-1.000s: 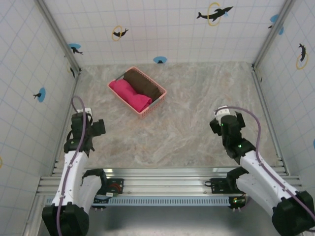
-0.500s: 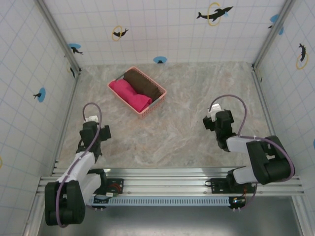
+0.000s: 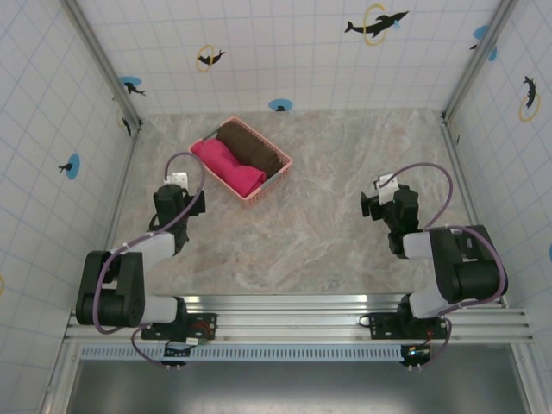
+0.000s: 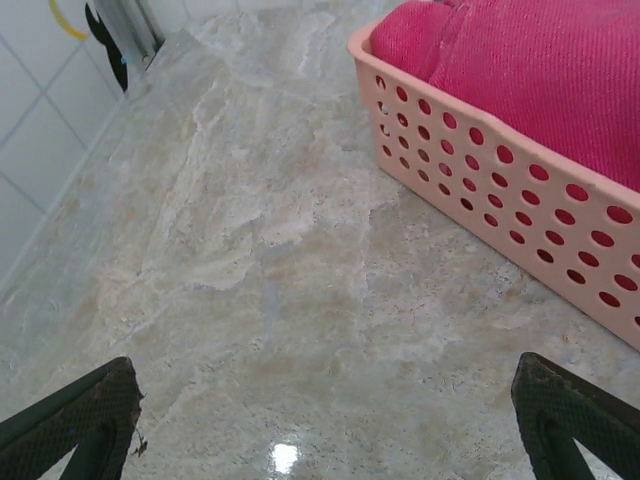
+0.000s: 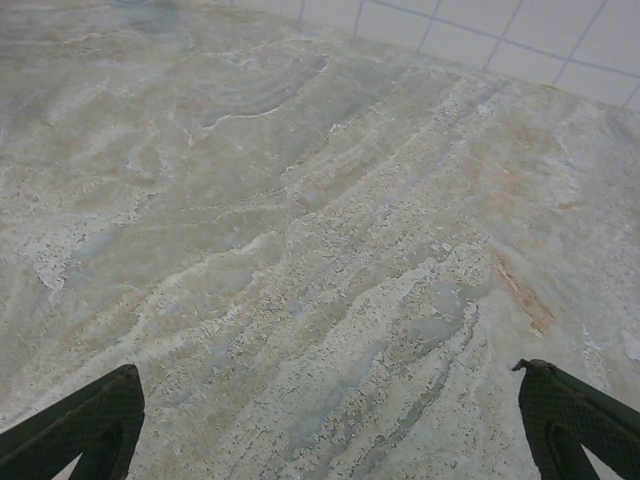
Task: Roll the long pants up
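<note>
Gray stone table (image 3: 328,224) sits between white tiled walls (image 3: 52,103) with dolphin stickers (image 3: 375,23). The left tool (image 4: 322,400) is wide open and holds nothing. It is low over the table, near the pink basket (image 3: 274,179). The right tool (image 5: 325,400) is wide open too, over bare table, well apart from the basket. The long pants (image 3: 226,166) lie bunched in the basket, touching the brown cloth (image 3: 250,147).

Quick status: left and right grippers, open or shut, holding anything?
Left gripper: open, holding nothing, next to the pink perforated plastic basket.
Right gripper: open, holding nothing, above the marbled tabletop.
</note>
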Motion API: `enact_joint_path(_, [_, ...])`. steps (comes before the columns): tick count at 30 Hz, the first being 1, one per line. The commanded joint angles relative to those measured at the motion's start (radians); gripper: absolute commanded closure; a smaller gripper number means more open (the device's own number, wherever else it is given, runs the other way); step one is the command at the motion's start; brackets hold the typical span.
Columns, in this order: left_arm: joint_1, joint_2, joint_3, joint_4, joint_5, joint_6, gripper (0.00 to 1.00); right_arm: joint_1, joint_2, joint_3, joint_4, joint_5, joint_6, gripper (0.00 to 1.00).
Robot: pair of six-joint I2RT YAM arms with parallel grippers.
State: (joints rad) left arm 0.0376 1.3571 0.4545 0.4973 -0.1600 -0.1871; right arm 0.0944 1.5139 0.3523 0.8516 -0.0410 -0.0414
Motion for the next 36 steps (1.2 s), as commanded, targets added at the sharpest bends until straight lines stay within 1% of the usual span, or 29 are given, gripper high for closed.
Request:
enact_joint_path(1, [-0.034, -0.004, -0.008, 0.063, 0.022, 0.114, 0.02, -0.004, 0.006, 0.024, 0.027, -0.028, 0.015, 0.01])
enact_joint_path(4, [-0.085, 0.009, 0.006, 0.062, -0.022, 0.169, 0.03, -0.004, 0.006, 0.025, 0.028, -0.017, 0.017, 0.01])
enact_joint_path(6, [-0.091, 0.039, 0.030, 0.066, -0.018, 0.199, 0.02, -0.002, 0.006, 0.037, 0.007, 0.063, 0.045, 0.01])
enact_joint_path(7, [-0.088, 0.085, 0.030, 0.132, -0.002, 0.203, 0.02, 0.005, 0.006, 0.047, -0.015, 0.132, 0.068, 0.01])
enact_joint_path(8, [-0.090, 0.145, 0.058, 0.167, 0.015, 0.221, 0.02, 0.016, 0.003, 0.053, -0.036, 0.175, 0.068, 0.01])
enact_joint_path(9, [-0.098, 0.148, 0.105, 0.054, 0.043, 0.239, 0.02, 0.028, 0.005, 0.054, -0.032, 0.199, 0.063, 0.01])
enact_joint_path(10, [-0.100, 0.147, 0.100, 0.058, 0.041, 0.240, 0.02, 0.037, 0.002, 0.056, -0.040, 0.216, 0.059, 0.01])
enact_joint_path(12, [-0.100, 0.123, 0.036, 0.144, 0.042, 0.238, 0.03, 0.042, 0.005, 0.055, -0.038, 0.223, 0.056, 0.01])
enact_joint_path(13, [-0.099, 0.125, -0.028, 0.251, 0.058, 0.245, 0.03, 0.042, 0.003, 0.057, -0.040, 0.224, 0.055, 0.01])
enact_joint_path(14, [-0.099, 0.162, -0.103, 0.425, 0.067, 0.253, 0.03, 0.042, 0.005, 0.057, -0.039, 0.224, 0.055, 0.01])
enact_joint_path(15, [-0.099, 0.197, -0.162, 0.615, 0.052, 0.247, 0.02, 0.043, 0.004, 0.055, -0.039, 0.225, 0.055, 0.01])
enact_joint_path(16, [-0.100, 0.179, -0.181, 0.621, -0.003, 0.226, 0.02, 0.042, 0.004, 0.056, -0.040, 0.225, 0.056, 0.01])
enact_joint_path(17, [-0.100, 0.143, -0.171, 0.537, -0.034, 0.205, 0.02, 0.042, 0.003, 0.057, -0.039, 0.223, 0.056, 0.01])
enact_joint_path(18, [-0.099, 0.142, -0.157, 0.503, -0.032, 0.206, 0.02, 0.042, 0.005, 0.057, -0.039, 0.224, 0.055, 0.01])
enact_joint_path(19, [-0.101, 0.165, -0.135, 0.507, -0.023, 0.220, 0.03, 0.042, 0.005, 0.057, -0.040, 0.225, 0.055, 0.01])
enact_joint_path(21, [-0.104, 0.154, -0.065, 0.347, -0.008, 0.226, 0.02, 0.044, 0.005, 0.057, -0.041, 0.227, 0.055, 0.01])
enact_joint_path(23, [-0.107, 0.168, -0.078, 0.408, -0.013, 0.233, 0.02, 0.044, 0.005, 0.058, -0.042, 0.226, 0.055, 0.01])
enact_joint_path(25, [-0.108, 0.158, -0.075, 0.373, -0.007, 0.228, 0.03, 0.044, 0.005, 0.059, -0.043, 0.228, 0.055, 0.01])
enact_joint_path(36, [-0.107, 0.159, -0.073, 0.377, -0.007, 0.231, 0.02, 0.048, 0.005, 0.056, -0.042, 0.234, 0.052, 0.01])
